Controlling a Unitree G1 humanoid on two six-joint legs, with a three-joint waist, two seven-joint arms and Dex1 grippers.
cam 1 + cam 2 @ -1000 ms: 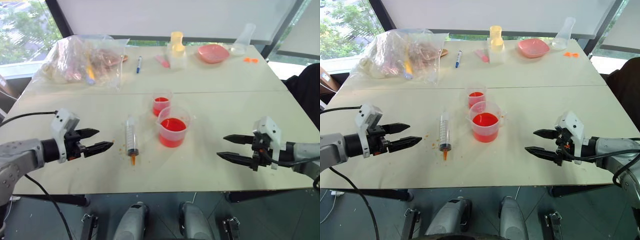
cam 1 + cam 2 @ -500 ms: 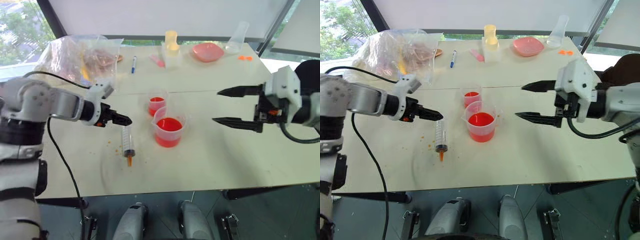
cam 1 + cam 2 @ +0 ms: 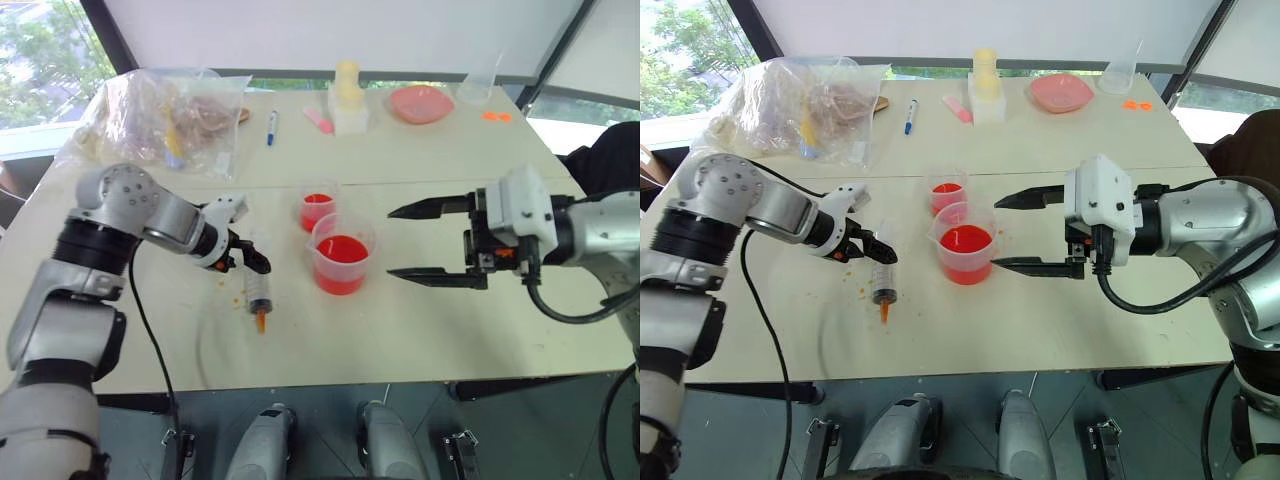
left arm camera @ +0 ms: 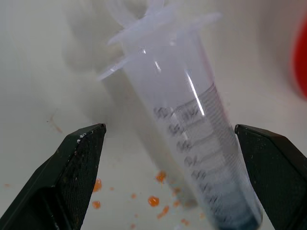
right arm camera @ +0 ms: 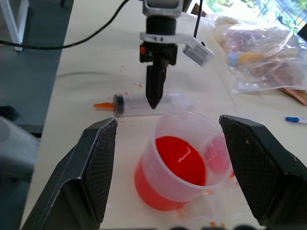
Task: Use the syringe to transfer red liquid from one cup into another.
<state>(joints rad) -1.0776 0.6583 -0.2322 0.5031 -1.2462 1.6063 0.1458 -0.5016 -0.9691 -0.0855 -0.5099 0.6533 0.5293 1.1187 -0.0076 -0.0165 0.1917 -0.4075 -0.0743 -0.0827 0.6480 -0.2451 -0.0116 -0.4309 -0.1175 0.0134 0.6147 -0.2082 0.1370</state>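
Far left on the worktop (image 3: 420, 330) sits one clear plastic bag (image 3: 165, 120), stuffed with mixed items too jumbled to name. Next comes the left hand (image 3: 255, 264), fingers spread wide, straddling the barrel of the single syringe (image 3: 260, 290), which lies flat with its orange tip toward the near edge. The wrist view shows the barrel between the two black fingers (image 4: 76, 177) with a gap on the left side only, nothing gripped. Orange droplets dot the surface around it. One blue pen (image 3: 272, 127) lies further back. In the middle, two clear cups: the narrower cup (image 3: 318, 208) holds a little red liquid, and touching it in front, the spouted measuring cup (image 3: 343, 255) holds more red liquid (image 3: 343, 250). Right of those, the right hand (image 3: 400, 242) hovers released beside the measuring cup, holding nothing. At the back, one pink dish (image 3: 420, 103).
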